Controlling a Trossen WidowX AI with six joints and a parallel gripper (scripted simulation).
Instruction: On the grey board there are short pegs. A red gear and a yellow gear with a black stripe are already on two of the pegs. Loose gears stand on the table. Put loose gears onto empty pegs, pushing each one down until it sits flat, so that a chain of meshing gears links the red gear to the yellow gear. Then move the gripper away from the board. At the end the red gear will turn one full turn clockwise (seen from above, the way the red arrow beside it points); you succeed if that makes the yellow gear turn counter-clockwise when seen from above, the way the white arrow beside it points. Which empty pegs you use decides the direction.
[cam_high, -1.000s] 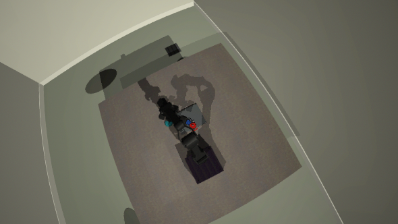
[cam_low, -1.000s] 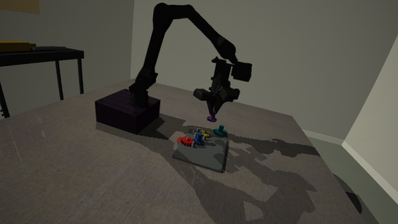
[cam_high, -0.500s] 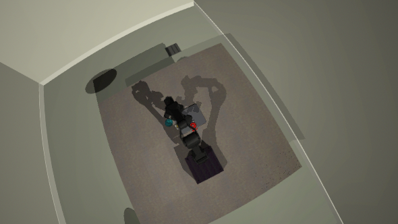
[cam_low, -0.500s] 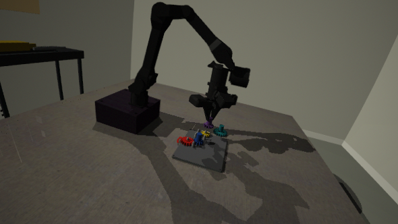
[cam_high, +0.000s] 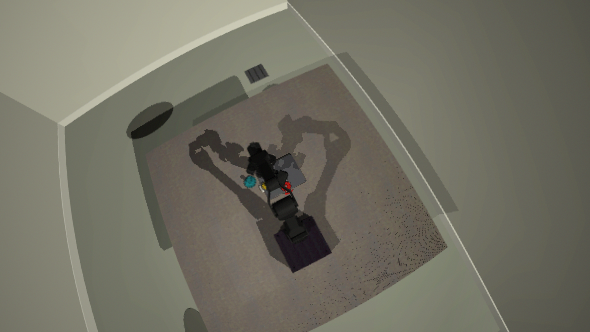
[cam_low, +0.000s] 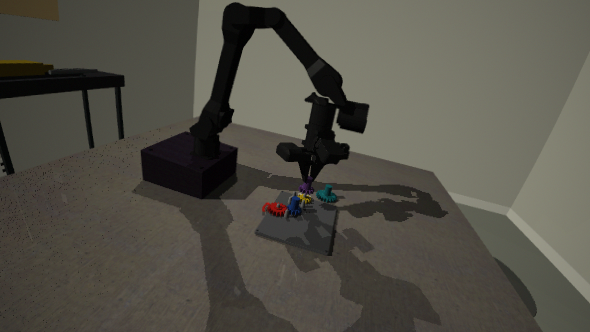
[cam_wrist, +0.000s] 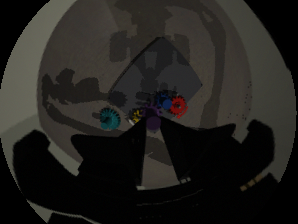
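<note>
The pincer, nearly closed, grips the purple gear by its upright stem, above the grey board's yellow-gear side. On the board, the blue gear stands stem-up between the red gear and yellow gear. Beside the board, the teal gear points upward on the brown table, near pale walls.

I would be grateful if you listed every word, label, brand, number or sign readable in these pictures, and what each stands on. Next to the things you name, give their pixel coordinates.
No readable words, labels, brands or numbers anywhere.
The arm's base block (cam_high: 312, 250) (cam_low: 172, 170) and the grey board (cam_high: 298, 172) (cam_low: 305, 237) (cam_wrist: 162, 55): no lettering visible.
Arrow signs by the red gear (cam_high: 286, 187) (cam_low: 275, 209) (cam_wrist: 178, 105) and yellow gear (cam_high: 264, 186) (cam_low: 305, 199) (cam_wrist: 136, 116): too small to make out fully.
</note>
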